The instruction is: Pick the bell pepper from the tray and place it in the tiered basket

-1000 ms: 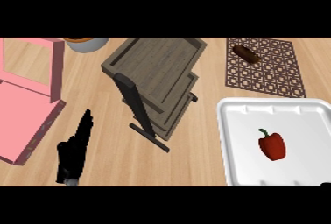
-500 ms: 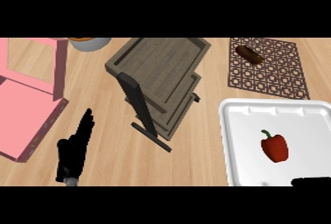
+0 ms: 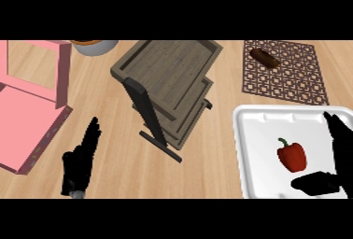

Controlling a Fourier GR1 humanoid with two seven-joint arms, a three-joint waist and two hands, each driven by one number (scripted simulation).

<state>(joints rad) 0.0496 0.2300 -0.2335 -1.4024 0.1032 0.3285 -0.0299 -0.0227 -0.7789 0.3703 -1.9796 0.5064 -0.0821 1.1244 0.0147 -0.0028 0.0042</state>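
**Right hand over the tray, pepper lying free**

The red bell pepper lies on the white tray at the near right of the wooden counter, green stem pointing to the far side. The right hand is over the tray's right side, its fingers straight and open just right of the pepper, thumb spread out on the near side of it. Nothing is held; whether the hand touches the pepper cannot be told.

Over at the near left, the left hand rests open, fingers straight and pointing away, holding nothing.

In the middle stands the grey wooden tiered basket, its dark frame leaning toward the near side, well apart from the pepper. At the left edge, a pink open box. Far right, a brown patterned mat carries a small dark brown item. At the far edge left of the basket, a grey bowl, partly cut off.
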